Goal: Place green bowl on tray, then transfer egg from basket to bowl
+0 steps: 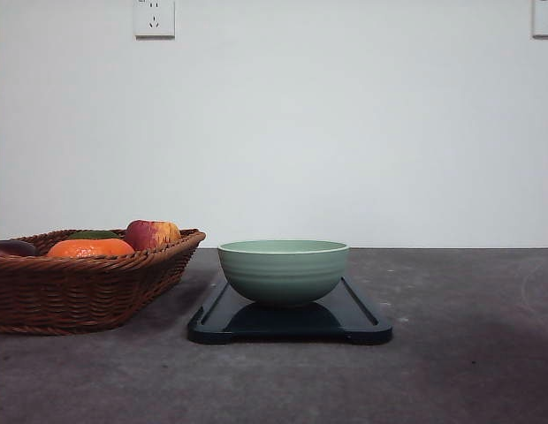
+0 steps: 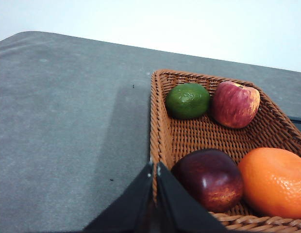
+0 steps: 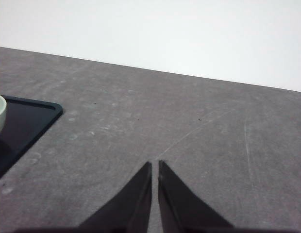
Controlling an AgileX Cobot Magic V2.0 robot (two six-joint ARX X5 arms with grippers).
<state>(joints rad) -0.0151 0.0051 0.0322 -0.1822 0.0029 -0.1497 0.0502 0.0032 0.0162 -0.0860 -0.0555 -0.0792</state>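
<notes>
Sage-green ridged bowl sits on dark tray; both pincers closed.

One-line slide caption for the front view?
Green bowl sits on dark tray beside wicker basket of fruit.

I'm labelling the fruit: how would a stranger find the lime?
Look in the wicker basket left of the tray. In its far corner, beside the apple, sits the lime: the only green fruit there.
</notes>
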